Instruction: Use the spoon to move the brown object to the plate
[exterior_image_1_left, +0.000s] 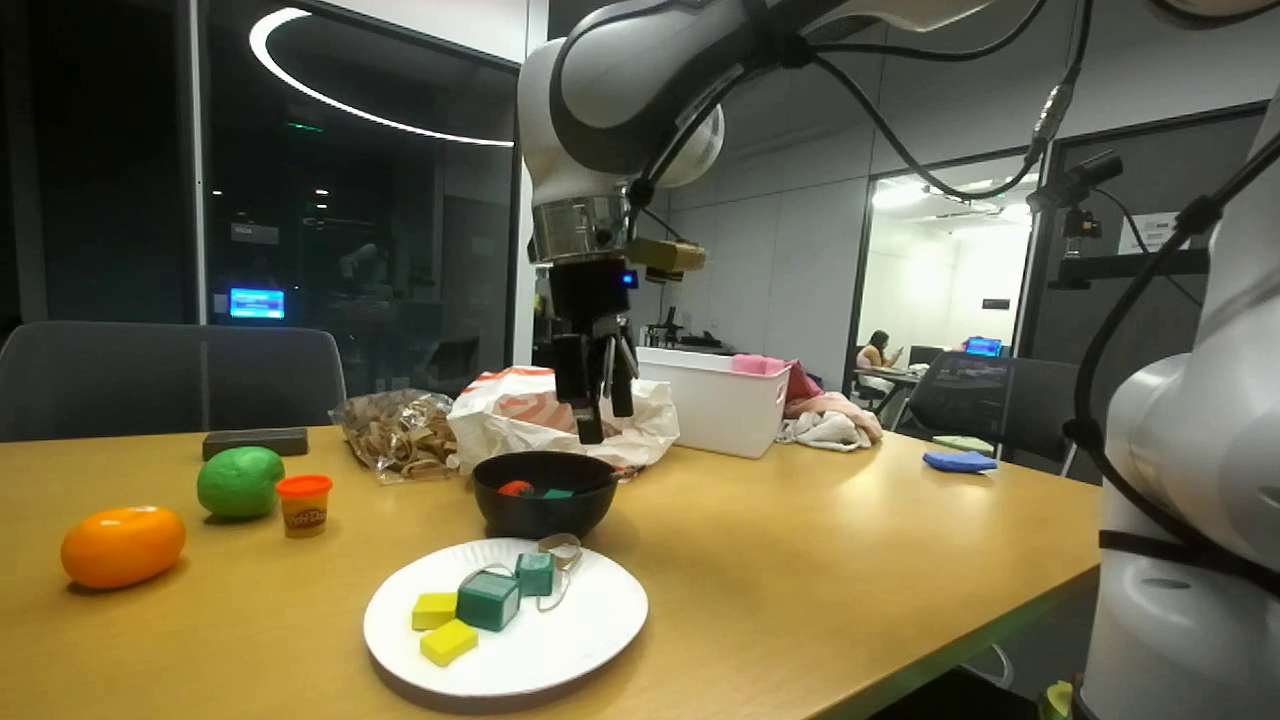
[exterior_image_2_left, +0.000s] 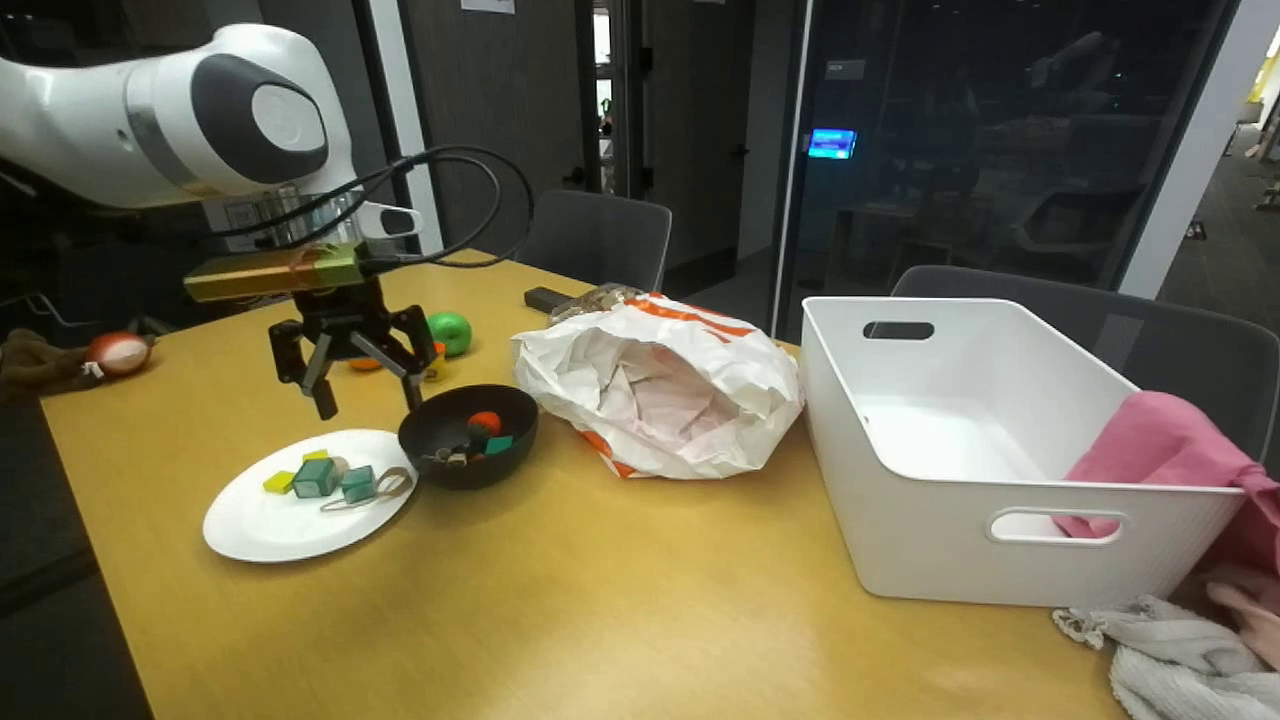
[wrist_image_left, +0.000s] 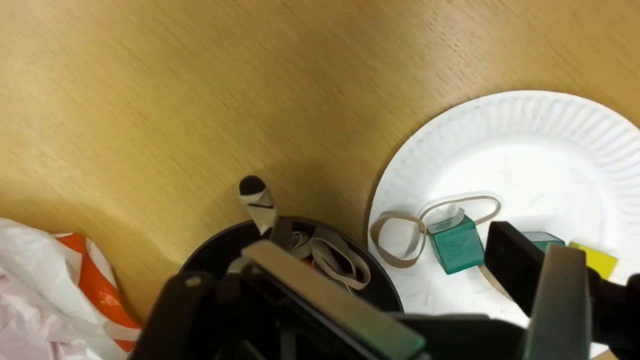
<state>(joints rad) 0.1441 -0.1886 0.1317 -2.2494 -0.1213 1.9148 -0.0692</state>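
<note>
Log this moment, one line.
pincer: open, empty, hovering near bowl and plate | spoon: not held, handle past bowl rim | tan bands: in bowl, on plate | plate: also green blocks, yellow blocks

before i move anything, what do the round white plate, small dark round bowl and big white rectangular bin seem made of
The round white plate looks like matte paper, judging by its fluted rim. The small dark round bowl, smooth with little shine, could be plastic or ceramic. The big white rectangular bin looks like smooth plastic: rounded corners, cut-out handles.
</note>
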